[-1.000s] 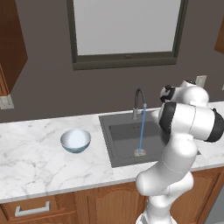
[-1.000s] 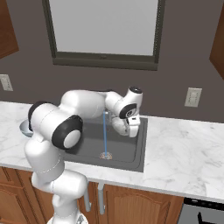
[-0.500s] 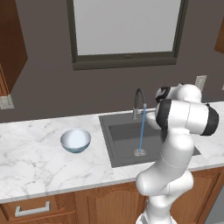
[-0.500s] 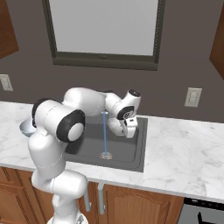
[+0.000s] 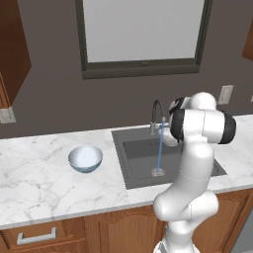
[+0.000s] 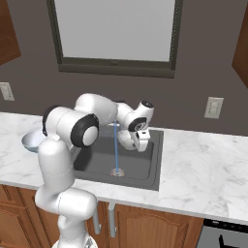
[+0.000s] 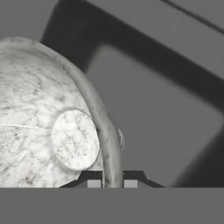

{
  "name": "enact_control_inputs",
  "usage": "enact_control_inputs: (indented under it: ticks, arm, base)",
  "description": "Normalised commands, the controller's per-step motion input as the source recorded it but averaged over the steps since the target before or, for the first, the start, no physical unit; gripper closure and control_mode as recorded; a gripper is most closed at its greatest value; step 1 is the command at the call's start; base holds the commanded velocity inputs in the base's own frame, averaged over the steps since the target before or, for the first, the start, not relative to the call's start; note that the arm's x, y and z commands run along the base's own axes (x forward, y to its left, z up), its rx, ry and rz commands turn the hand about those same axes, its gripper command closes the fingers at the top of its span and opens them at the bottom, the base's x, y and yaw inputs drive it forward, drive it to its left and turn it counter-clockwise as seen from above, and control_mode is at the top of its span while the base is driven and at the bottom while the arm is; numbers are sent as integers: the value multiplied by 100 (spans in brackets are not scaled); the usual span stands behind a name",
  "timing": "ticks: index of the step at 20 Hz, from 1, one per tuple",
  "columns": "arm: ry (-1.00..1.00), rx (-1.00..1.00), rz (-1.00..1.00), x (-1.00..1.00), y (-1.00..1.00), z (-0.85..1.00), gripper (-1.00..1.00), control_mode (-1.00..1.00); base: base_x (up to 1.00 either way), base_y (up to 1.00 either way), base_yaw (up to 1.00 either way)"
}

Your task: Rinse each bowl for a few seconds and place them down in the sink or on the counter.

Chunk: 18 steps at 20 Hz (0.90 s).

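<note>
the hand (image 6: pixel 141 144) is clamped on the rim of the grey-white speckled bowl (image 7: pixel 52 127), holding it tilted above the dark sink (image 5: pixel 136 158), to the right of the water stream (image 6: pixel 116 147) falling from the gooseneck faucet (image 5: pixel 156 114). compared with a second ago, the hand and bowl sit slightly nearer the water stream and the arm's elbow is swung further over the basin, while the stream is unchanged. the light blue bowl (image 5: pixel 85 159) rests where it was on the marble surface (image 5: pixel 39 173), left of the sink.

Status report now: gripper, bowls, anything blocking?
Gripper shut on speckled bowl's rim, over the sink. Water stream running beside it. Blue bowl waiting on the counter. Nothing in the way.
</note>
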Motion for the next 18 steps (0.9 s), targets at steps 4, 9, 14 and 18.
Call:
enact_control_inputs:
  ticks: [4, 9, 14, 18]
  arm:
    - [0, 3, 5, 28, 5, -17, 100, -100]
    - [0, 4, 5, 27, 2, -18, 100, -100]
    - [0, 3, 4, 16, 10, -11, 100, -100]
    - [0, 2, 4, 7, 28, 0, 100, -100]
  base:
    - [0, 0, 0]
    - [0, 0, 0]
    - [0, 0, 0]
    - [0, 0, 0]
